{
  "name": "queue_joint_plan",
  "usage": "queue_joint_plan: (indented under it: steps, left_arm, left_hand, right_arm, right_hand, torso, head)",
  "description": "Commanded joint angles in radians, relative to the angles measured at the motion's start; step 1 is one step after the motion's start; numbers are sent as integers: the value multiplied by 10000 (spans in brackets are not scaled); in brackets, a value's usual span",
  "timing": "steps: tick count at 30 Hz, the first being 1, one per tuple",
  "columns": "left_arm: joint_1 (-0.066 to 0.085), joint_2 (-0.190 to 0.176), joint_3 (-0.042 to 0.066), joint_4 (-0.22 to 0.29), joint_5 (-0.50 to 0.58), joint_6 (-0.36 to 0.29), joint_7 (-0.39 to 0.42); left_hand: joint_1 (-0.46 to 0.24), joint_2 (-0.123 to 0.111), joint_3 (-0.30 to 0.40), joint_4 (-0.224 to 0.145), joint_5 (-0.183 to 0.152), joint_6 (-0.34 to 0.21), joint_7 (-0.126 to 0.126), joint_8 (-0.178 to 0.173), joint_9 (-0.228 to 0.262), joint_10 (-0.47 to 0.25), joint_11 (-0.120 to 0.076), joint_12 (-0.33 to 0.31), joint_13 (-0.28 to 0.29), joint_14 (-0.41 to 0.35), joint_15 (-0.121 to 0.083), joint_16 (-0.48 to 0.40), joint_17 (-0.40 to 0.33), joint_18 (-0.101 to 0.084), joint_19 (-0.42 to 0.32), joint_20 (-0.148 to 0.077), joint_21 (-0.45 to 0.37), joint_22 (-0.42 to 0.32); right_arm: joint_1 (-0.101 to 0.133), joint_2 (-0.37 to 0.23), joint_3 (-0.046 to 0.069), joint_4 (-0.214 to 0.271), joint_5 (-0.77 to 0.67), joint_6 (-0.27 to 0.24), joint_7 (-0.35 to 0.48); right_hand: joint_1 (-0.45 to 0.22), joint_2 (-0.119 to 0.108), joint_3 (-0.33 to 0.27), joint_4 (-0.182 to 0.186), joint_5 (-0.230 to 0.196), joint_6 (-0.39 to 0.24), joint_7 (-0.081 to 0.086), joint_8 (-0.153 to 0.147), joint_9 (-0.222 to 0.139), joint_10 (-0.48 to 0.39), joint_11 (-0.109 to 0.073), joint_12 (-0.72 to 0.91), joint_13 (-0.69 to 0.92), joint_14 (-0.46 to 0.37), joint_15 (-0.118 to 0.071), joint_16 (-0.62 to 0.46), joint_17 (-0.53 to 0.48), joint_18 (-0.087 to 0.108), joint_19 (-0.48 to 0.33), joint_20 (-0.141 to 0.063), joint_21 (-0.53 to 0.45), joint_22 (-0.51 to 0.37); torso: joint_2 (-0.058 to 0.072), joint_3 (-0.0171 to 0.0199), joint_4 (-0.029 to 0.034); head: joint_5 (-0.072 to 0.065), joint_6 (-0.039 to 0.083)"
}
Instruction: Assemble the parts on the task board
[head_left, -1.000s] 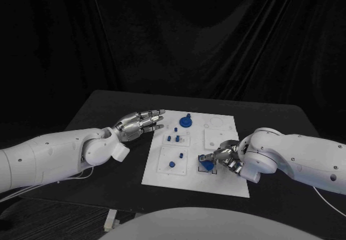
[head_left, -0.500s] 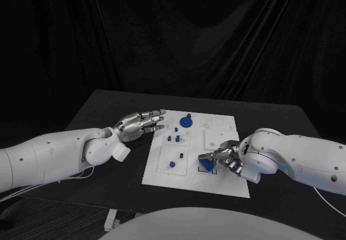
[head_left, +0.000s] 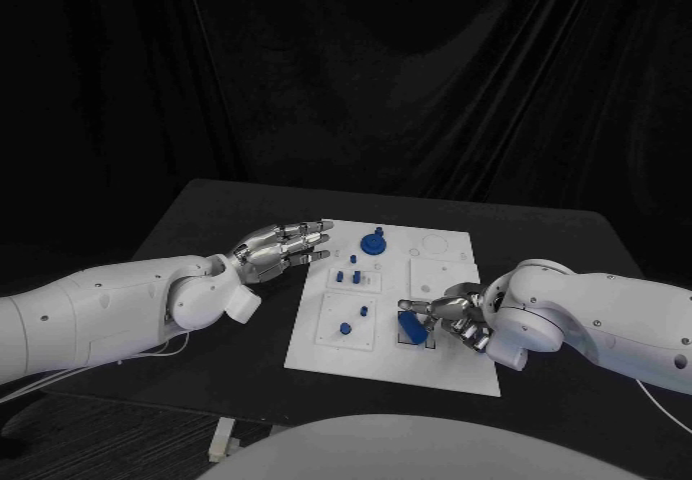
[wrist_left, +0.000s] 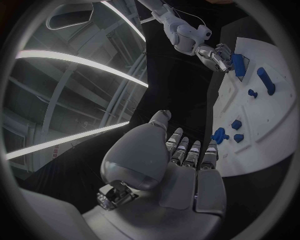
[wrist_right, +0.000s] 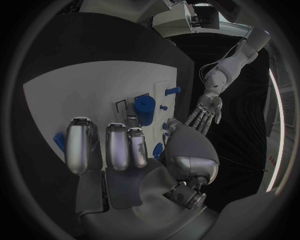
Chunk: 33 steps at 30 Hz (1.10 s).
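The white task board (head_left: 433, 355) lies in the middle of the black table (head_left: 216, 215), its long side running from 6 o'clock toward 12.

Nearest, at the board's 5 o'clock edge, the right hand (head_left: 456, 315) sits low over the plate with its fingers curled toward a chunky blue part (head_left: 410, 328) tilted over a dark-outlined slot. The fingertips (head_left: 421, 306) are right at that part's top; whether they actually grip it or only touch it cannot be told from the head view. In the right wrist view the same blue part (wrist_right: 145, 109) lies tilted just beyond the fingers (wrist_right: 117, 146), which look curled and side by side, with the thumb apart from them.

Toward the board's centre-left lie a small round blue piece (head_left: 345, 327) and a little blue peg (head_left: 364, 311) beside it. Further, at about 11 o'clock, several short blue pegs (head_left: 346, 275) stand together, and beyond them a larger blue knob-shaped part (head_left: 372, 243) sits near the far edge.

The left hand (head_left: 278, 245) hovers off the board's 9 to 10 o'clock edge, fingers extended and slightly spread, holding nothing. The left wrist view shows this hand (wrist_left: 181, 165) with its fingers pointing at the board (wrist_left: 275, 150).
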Motion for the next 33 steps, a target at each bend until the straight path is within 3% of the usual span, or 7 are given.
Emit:
queue_joint_plan:
  steps: [1,12,21,33]
  left_arm:
    - [-17,24,10,4,19,162,50]
    - [-22,40,10,-32,19,187,15]
    - [-25,62,10,-55,19,216,-45]
    - [-28,56,10,-51,19,226,-87]
  left_hand:
    - [-83,24,53,10,17,42,68,45,13,-9,73,29,10,2,56,37,8,181,-2,86,39,-4]
    - [-83,24,53,10,17,42,68,45,13,-9,73,29,10,2,56,37,8,181,-2,86,39,-4]
    - [-85,29,64,4,21,89,92,59,20,-2,87,46,12,4,61,41,9,180,0,90,40,-2]
    - [-92,31,83,-9,24,152,130,81,27,17,131,81,18,10,60,57,11,180,4,98,42,4]
  right_arm:
    - [-41,-122,-21,101,169,-45,-7]
    - [49,-401,-20,332,188,194,1]
    - [102,-499,-19,393,190,293,25]
    - [171,-518,-19,352,598,193,373]
  right_hand:
    - [28,175,-94,3,-31,-64,22,20,-13,1040,98,63,2635,557,93,-37,16,158,323,91,-59,1995]
    - [135,750,-763,-11,85,477,-113,386,-74,1040,-5,63,2635,565,19,-9,49,162,331,43,-59,1997]
    - [215,1164,-1301,-1,173,760,-264,857,205,1040,-139,63,2635,566,-93,-8,43,163,332,-58,-69,1995]
    - [391,1356,-1592,-31,257,498,-255,952,343,1040,-144,63,2635,559,-106,-23,10,175,307,-84,-136,1975]
  torso:
    - [-1,1,-3]
    - [1,2,0]
    - [-7,0,-3]
    - [2,0,2]
  head:
    - [22,2]
    - [17,2]
    - [47,2]
    - [35,2]
